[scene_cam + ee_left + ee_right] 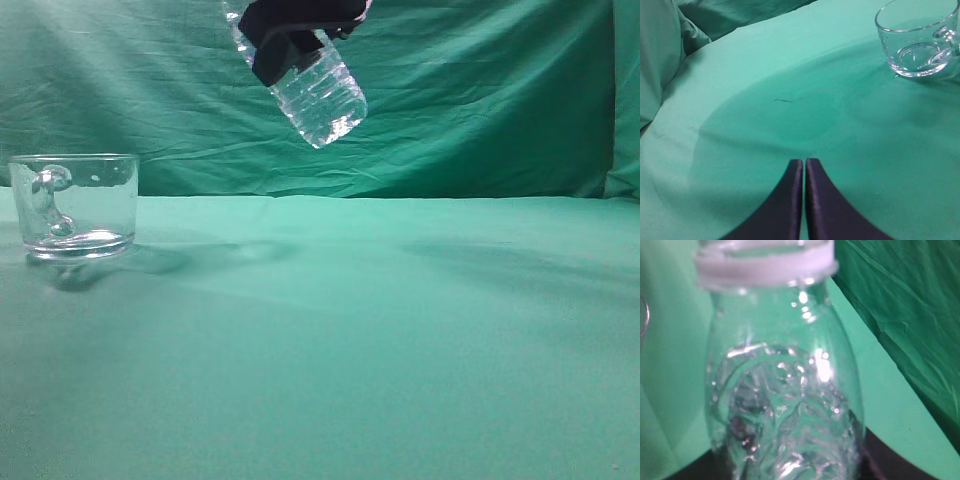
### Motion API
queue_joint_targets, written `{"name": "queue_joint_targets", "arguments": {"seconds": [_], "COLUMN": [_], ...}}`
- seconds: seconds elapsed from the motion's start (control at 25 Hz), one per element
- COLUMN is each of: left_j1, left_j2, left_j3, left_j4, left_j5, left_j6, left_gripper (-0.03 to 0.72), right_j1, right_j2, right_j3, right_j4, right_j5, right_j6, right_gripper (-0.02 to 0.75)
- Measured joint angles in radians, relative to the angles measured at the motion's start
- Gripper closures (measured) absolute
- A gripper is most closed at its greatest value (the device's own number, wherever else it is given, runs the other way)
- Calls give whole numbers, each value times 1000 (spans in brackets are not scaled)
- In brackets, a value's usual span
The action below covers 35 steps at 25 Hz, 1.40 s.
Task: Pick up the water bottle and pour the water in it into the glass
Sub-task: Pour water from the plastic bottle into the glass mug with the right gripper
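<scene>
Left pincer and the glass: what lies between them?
Nothing: in the left wrist view only bare green cloth lies between the left pincer and the glass.

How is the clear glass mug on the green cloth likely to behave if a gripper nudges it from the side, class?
The glass is short and wide with a thick base, so it would probably slide rather than tip. Its smooth clear walls look slippery to pinch; the knobby handle may offer a surer hold. Being glass, it is likely rigid, fairly heavy for its size, and breakable if knocked off the table.

left claw: smooth dark purple-black curved fingers; right claw black, blocky.
</scene>
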Motion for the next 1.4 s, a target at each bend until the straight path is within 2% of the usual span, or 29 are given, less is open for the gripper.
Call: {"name": "queue_joint_targets", "arguments": {"seconds": [0.2, 0.48, 0.88, 1.12, 1.4], "left_j1": [0, 0, 0, 0, 0], "left_j2": [0, 0, 0, 0, 0], "left_j3": [0, 0, 0, 0, 0], "left_j4": [0, 0, 0, 0, 0], "left_j5": [0, 0, 0, 0, 0], "left_j6": [0, 0, 0, 0, 0], "left_gripper": [688, 688, 688, 688, 688], "right_j1": [53, 90, 100, 100, 100], "right_j2": [98, 200, 268, 282, 282], "right_j3": [-145, -266, -282, -284, -284], "right_j4": [-60, -180, -373, -552, -644], "right_j5": [81, 87, 74, 55, 44], "right_j6": [-4, -8, -8, -8, -8], "right_gripper": [405, 405, 405, 405, 405]}}
